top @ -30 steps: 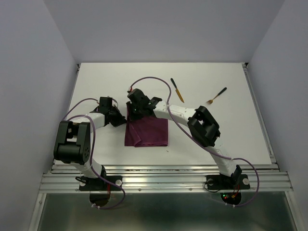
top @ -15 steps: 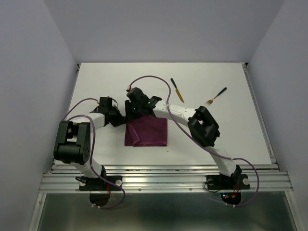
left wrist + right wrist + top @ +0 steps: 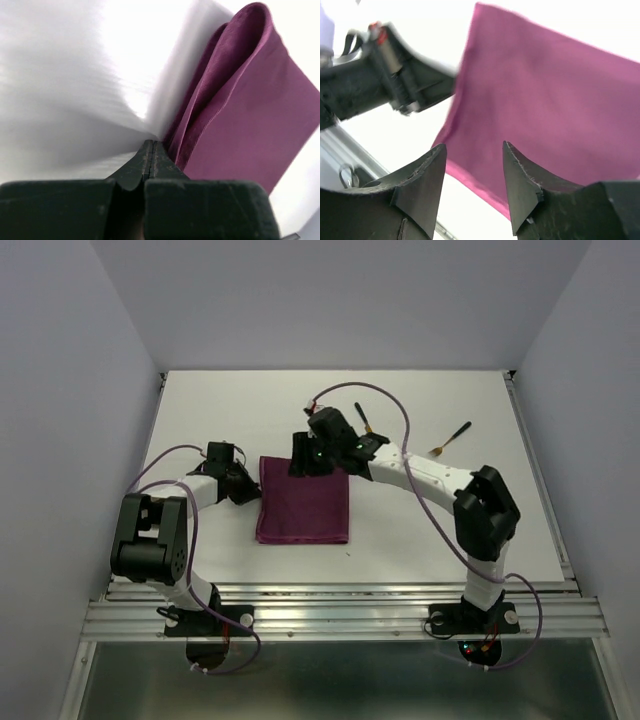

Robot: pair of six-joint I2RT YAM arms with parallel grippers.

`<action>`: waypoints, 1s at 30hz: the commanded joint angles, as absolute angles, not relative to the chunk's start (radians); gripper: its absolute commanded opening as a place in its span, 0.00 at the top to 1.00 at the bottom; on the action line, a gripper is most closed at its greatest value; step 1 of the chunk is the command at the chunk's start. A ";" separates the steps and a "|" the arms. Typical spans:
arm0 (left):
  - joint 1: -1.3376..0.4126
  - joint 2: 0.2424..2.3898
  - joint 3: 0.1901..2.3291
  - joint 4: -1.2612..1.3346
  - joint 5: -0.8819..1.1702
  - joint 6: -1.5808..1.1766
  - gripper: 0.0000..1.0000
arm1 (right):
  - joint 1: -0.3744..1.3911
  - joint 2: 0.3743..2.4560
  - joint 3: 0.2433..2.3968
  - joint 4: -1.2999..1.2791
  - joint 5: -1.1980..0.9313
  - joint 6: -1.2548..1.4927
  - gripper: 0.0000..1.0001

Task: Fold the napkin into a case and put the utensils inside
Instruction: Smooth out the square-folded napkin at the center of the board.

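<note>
The dark magenta napkin lies folded flat in the middle of the table, its doubled layers showing along the left edge. My left gripper is shut, its tip resting against that folded left edge with no cloth between the fingers. My right gripper hovers open over the napkin's far edge, holding nothing, with the cloth spread below it. The knife lies behind the right arm, partly hidden by it. The other utensil lies at the back right.
The left gripper's black body shows in the right wrist view, close beside the napkin's left side. The right arm reaches across the table's middle from the right. A metal rail borders the near table edge.
The right gripper opened and let go of the napkin's far left part, then moved back and to the right as its arm swung right. The napkin lies flatter. The left gripper stayed.
</note>
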State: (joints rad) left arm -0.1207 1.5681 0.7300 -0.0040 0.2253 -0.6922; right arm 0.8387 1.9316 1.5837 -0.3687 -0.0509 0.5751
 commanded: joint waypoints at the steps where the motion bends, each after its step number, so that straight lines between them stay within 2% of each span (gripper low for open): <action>1: -0.121 1.470 0.738 -0.141 0.111 -0.669 1.00 | 0.766 1.827 1.412 -0.291 -0.006 0.600 0.46; 8: -0.121 1.304 0.841 -0.270 -0.064 -0.640 1.00 | 0.710 1.669 1.146 -0.265 -0.005 0.629 0.48; 12: -0.140 1.289 0.856 -0.229 0.011 -0.614 1.00 | 0.701 1.632 1.082 -0.250 -0.018 0.627 0.57; 13: -0.147 1.295 0.851 -0.210 0.090 -0.612 1.00 | 0.701 1.638 1.077 -0.247 -0.021 0.632 0.60; 16: -0.178 1.357 0.834 -0.103 0.193 -0.632 1.00 | 0.692 1.698 1.116 -0.218 -0.044 0.649 0.69; 20: -0.199 1.448 0.856 -0.069 0.207 -0.646 1.00 | 0.643 1.765 1.195 -0.201 -0.060 0.624 0.76; 30: -0.192 1.655 0.888 -0.008 0.189 -0.660 1.00 | 0.542 1.957 1.357 -0.195 -0.121 0.589 0.77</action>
State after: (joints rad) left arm -0.1989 1.6146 0.8425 -0.0544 0.1833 -0.6487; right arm 0.5636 1.9133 1.2903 -0.2268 -0.0948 0.6121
